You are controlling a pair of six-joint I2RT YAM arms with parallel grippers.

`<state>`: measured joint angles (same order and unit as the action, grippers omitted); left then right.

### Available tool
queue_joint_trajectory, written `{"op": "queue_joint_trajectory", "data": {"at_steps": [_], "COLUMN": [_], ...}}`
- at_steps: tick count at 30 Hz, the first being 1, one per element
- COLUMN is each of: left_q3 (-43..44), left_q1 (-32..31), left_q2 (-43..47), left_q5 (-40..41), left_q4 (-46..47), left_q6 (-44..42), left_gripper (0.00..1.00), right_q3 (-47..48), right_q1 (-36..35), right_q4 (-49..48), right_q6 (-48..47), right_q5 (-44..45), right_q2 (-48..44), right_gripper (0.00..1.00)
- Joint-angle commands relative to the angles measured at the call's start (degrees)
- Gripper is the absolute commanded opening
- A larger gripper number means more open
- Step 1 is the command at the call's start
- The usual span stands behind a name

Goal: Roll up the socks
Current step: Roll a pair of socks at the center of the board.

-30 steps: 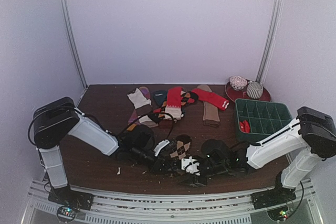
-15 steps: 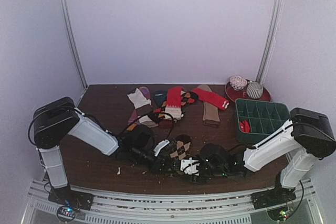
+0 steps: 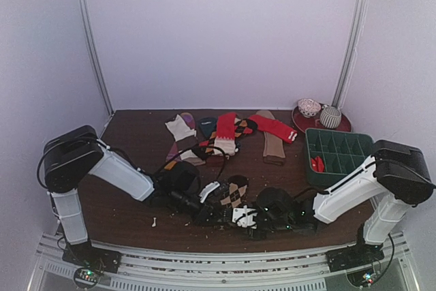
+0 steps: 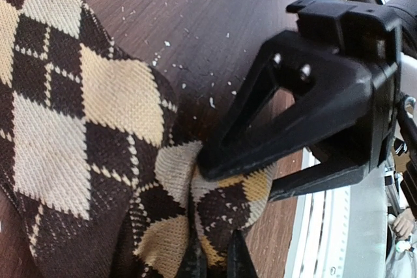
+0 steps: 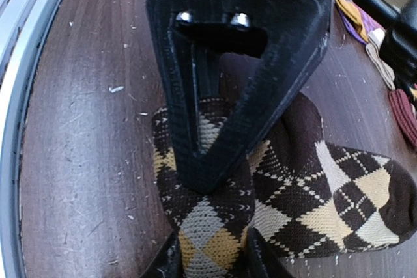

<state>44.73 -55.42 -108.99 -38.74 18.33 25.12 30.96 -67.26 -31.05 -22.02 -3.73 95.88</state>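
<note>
Argyle sock (image 4: 78, 128) on wooden table (image 4: 215, 17), left tool (image 4: 215, 262) pinching its edge, right tool (image 4: 242, 177) clamping the fold

One argyle sock (image 3: 236, 191) at 6 o'clock; roughly seven socks (image 3: 225, 133) heaped at 12; at 2, one green bin (image 3: 338, 131), one plate (image 3: 300, 122), two patterned balls (image 3: 309, 107).

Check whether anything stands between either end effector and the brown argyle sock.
Nothing visible does. The left end effector is shut on a fold of the brown argyle sock. The right end effector straddles the same sock close beside it, with only the sock's fabric in its gap.
</note>
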Motion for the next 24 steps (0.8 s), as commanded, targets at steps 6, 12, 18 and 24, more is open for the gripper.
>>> {"op": "queue_joint_trajectory", "data": {"at_steps": [6, 12, 18, 24], "left_q3": [-0.6, 1.1, -1.0, -10.4], "left_q1": [-0.2, 0.2, 0.4, -1.1], "left_q2": [-4.4, 1.6, 15.4, 30.4], "left_q5": [6.9, 16.4, 27.0, 27.3], "left_q4": [-19.0, -19.0, -17.1, -4.1], "left_q6": [-2.9, -3.9, -7.6, -14.2], "left_gripper": [0.0, 0.38, 0.72, 0.76], "right_q3": [2.1, 2.4, 2.4, 4.0], "right_q1": [3.1, 7.0, 10.3, 14.4], "right_q4": [7.7, 10.9, 14.9, 18.9], "right_q6": [14.2, 24.0, 31.9, 40.2], "right_q5": [-11.3, -24.1, -32.3, -41.2], "right_q2": [5.5, 6.6, 9.7, 12.9], "right_gripper": [0.13, 0.12, 0.12, 0.13]}}
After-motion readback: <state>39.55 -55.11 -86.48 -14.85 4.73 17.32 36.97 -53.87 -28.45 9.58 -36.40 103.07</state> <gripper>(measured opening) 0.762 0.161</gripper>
